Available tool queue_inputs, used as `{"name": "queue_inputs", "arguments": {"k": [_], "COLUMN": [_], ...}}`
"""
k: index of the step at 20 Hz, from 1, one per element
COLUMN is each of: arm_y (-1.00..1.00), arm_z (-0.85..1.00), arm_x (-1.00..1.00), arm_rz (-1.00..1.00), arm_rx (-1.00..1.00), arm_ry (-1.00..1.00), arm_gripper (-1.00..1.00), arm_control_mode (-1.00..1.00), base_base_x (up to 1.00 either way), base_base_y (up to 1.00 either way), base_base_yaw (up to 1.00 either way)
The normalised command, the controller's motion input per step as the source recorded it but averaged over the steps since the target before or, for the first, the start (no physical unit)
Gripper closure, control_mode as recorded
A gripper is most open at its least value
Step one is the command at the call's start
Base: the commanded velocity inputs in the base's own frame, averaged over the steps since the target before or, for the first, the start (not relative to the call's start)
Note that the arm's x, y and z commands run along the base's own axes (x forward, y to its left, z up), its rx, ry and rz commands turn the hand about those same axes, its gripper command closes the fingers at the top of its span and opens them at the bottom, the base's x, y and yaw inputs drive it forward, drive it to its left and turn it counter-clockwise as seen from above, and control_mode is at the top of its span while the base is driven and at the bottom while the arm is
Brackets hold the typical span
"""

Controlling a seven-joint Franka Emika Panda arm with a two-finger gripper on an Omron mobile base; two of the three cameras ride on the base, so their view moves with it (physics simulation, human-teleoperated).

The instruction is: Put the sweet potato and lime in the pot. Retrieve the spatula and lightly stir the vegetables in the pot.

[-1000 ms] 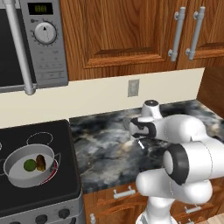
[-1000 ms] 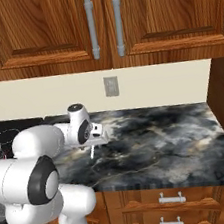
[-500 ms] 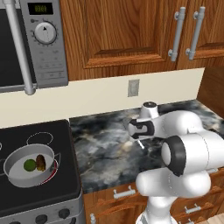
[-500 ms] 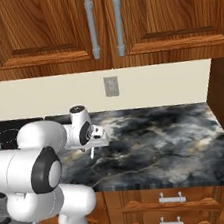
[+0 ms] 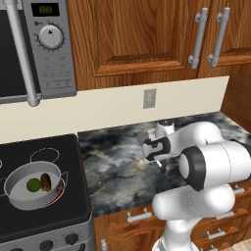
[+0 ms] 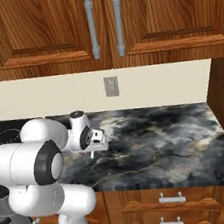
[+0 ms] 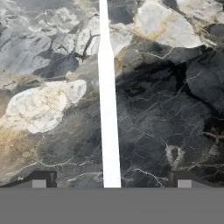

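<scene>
Spatula (image 7: 107, 109) lies flat on the table (image 7: 166, 109), centred between the spread end effector (image 7: 111, 183) tips, ready for grasping.

Your white Franka arm with dark joints (image 5: 203, 166) rises from its base, bends sharply at a bulky elbow and folds back low, so the forearm runs level and the wrist tips downward. At its end the two-finger gripper (image 6: 92, 153) hangs pointing down, and in the right base view you see its small dark tips below the white hand. In the hand view your finger tips (image 7: 39, 181) sit far apart at the bottom corners, jaws spread wide with nothing clamped between them.
</scene>
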Motion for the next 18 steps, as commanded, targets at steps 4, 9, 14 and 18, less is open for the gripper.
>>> {"name": "queue_inputs", "arguments": {"k": [4, 9, 14, 18], "arm_y": [0.00, 0.00, 0.00, 0.00], "arm_z": [-0.24, -0.14, -0.01, 0.00], "arm_x": [0.02, 0.00, 0.00, 0.14], "arm_rz": [0.00, 0.00, 0.00, 0.00], "arm_rx": [0.00, 0.00, 0.00, 0.00], "arm_ry": [-0.01, -0.01, 0.00, -0.01], "arm_gripper": [-1.00, -1.00, -1.00, -1.00], "arm_control_mode": [-1.00, -1.00, -1.00, -1.00], "base_base_x": [0.00, 0.00, 0.00, 0.00], "base_base_y": [0.00, 0.00, 0.00, 0.00], "base_base_yaw": [0.00, 0.00, 0.00, 0.00]}}
